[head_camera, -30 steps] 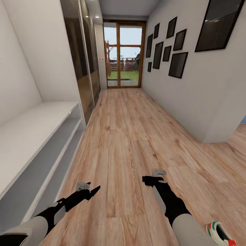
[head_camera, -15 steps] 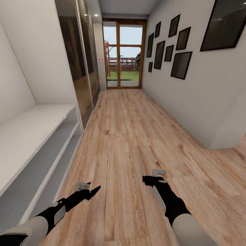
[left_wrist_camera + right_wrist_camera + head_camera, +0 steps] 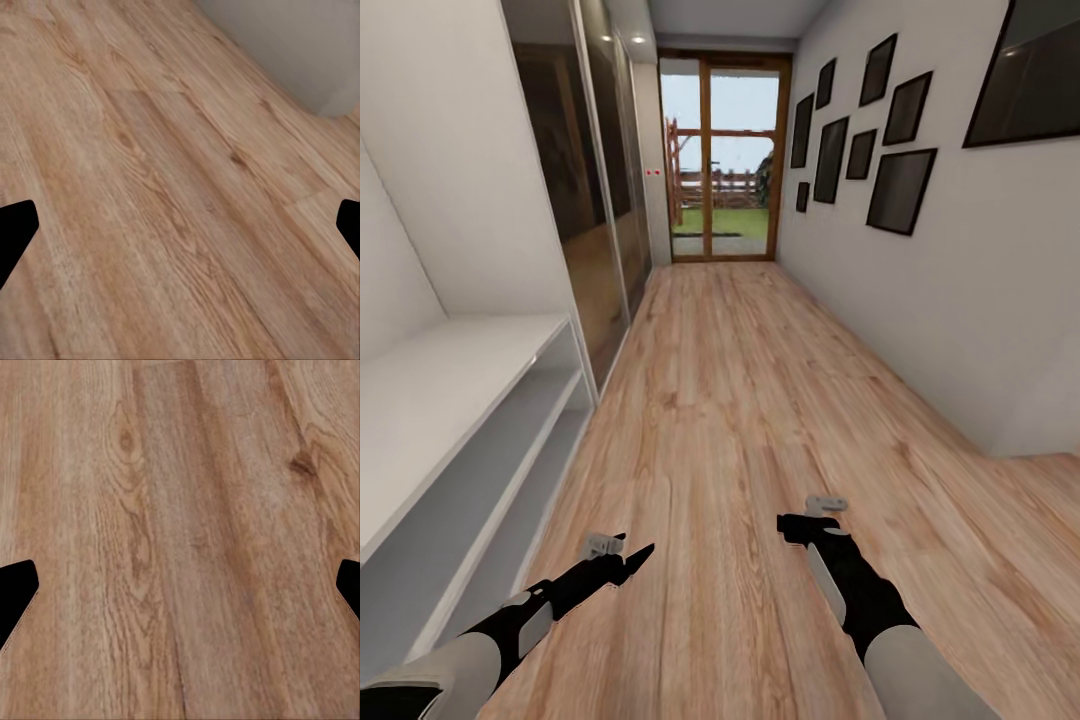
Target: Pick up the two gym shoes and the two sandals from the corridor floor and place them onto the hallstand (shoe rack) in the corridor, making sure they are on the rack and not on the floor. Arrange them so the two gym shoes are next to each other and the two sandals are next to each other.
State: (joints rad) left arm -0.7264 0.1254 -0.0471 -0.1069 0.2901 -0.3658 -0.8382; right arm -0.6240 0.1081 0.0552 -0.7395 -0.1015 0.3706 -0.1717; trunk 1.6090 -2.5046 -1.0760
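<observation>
I have both arms held low over the corridor floor [image 3: 740, 400]. Left tool [image 3: 180, 225] and right tool [image 3: 180, 585]: fingers spread wide, nothing between them but bare planks. Hallstand [image 3: 450, 400] sits along the left wall, its top and shelves bare. Glass door [image 3: 722, 160] at the far end.

floor [image 3: 740, 400] warm brown wood-grain | hallstand [image 3: 450, 390] white | frames [image 3: 900, 190] black | grippers blk
</observation>
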